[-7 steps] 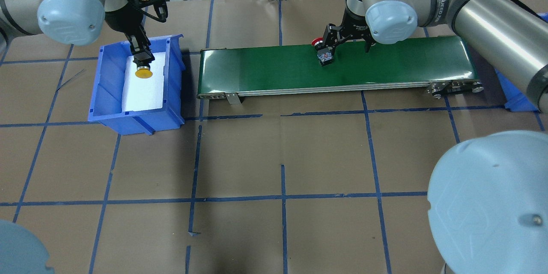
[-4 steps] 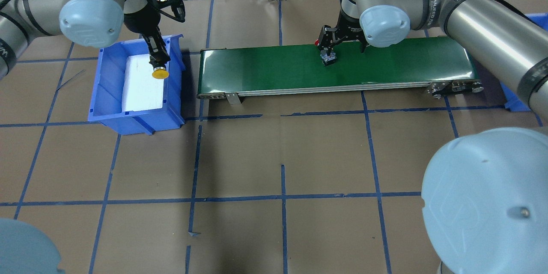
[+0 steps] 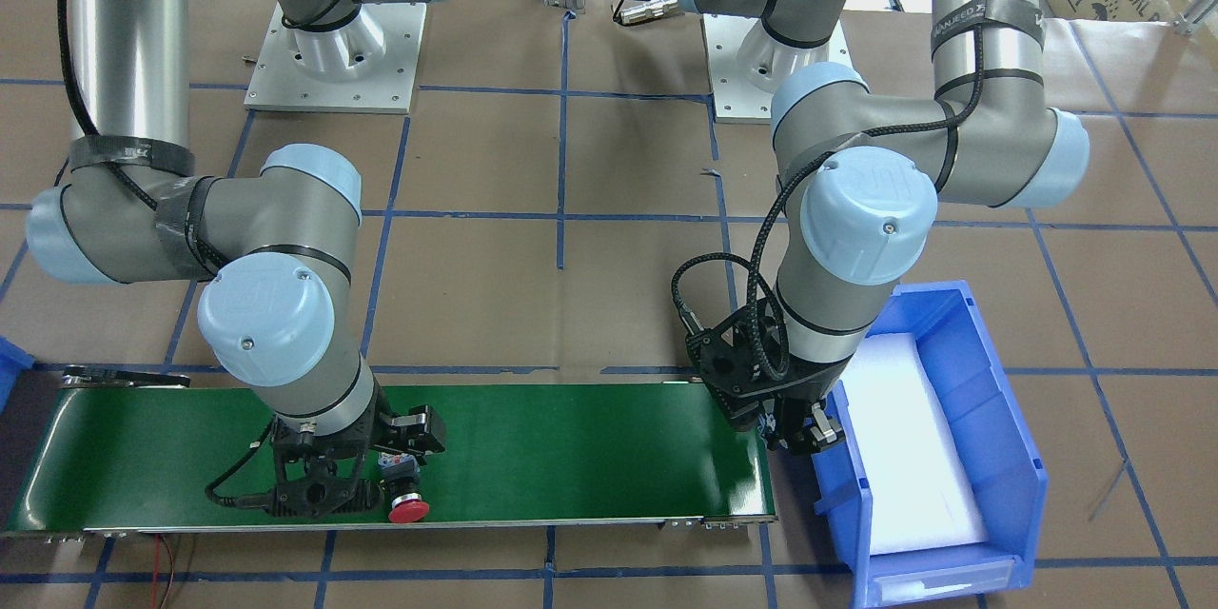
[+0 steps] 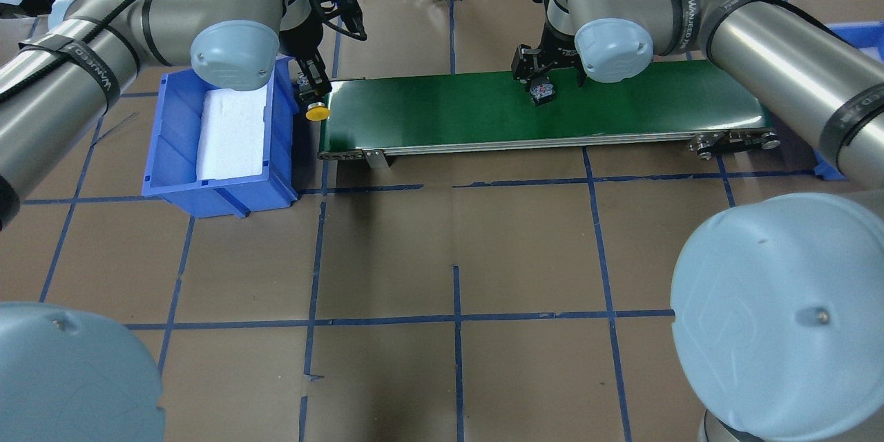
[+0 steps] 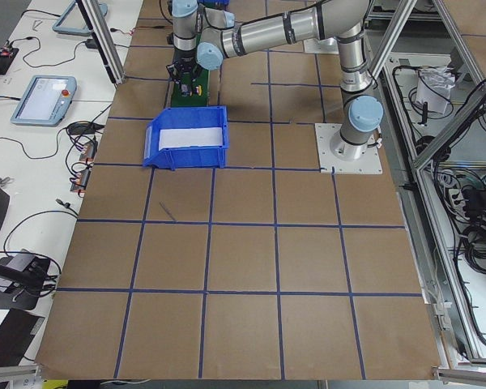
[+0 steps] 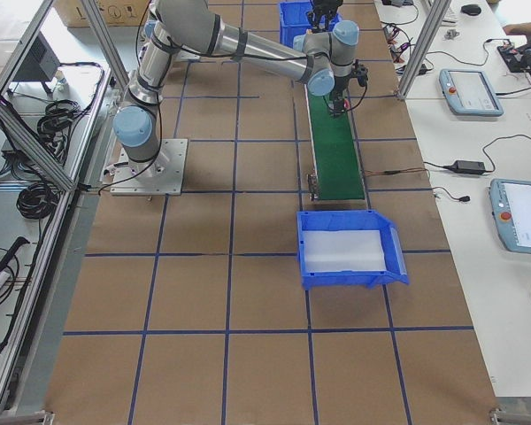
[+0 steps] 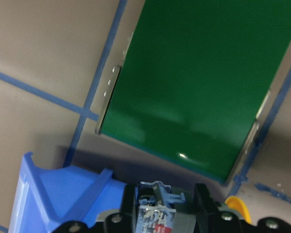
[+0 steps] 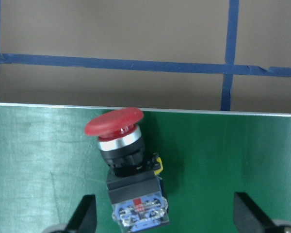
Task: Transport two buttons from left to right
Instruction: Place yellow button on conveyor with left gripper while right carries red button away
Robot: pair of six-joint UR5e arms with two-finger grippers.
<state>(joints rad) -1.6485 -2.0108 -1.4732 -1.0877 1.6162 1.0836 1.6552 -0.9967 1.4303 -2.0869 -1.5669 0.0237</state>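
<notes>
The yellow button (image 4: 316,111) is held sideways in my left gripper (image 4: 312,88), which is shut on its body (image 7: 156,217). It hovers in the gap between the blue bin and the left end of the green conveyor belt (image 4: 428,107). Its yellow cap shows in the left wrist view (image 7: 237,205). The red button (image 8: 127,162) lies on its side on the belt, near the far edge. My right gripper (image 8: 165,216) is open just above it, with its fingers (image 8: 85,213) wide apart on either side. The red button also shows in the overhead view (image 4: 543,92) and the front view (image 3: 407,506).
A blue bin (image 4: 160,152) with a white foam pad (image 4: 231,131) stands left of the belt. A second blue bin (image 6: 350,252) stands past the belt's right end. The table is brown paper with a blue tape grid. Cables lie at the back edge.
My left gripper has carried the yellow button rightward out of the blue bin to the belt's left end. My right gripper has shifted slightly over the red button.
</notes>
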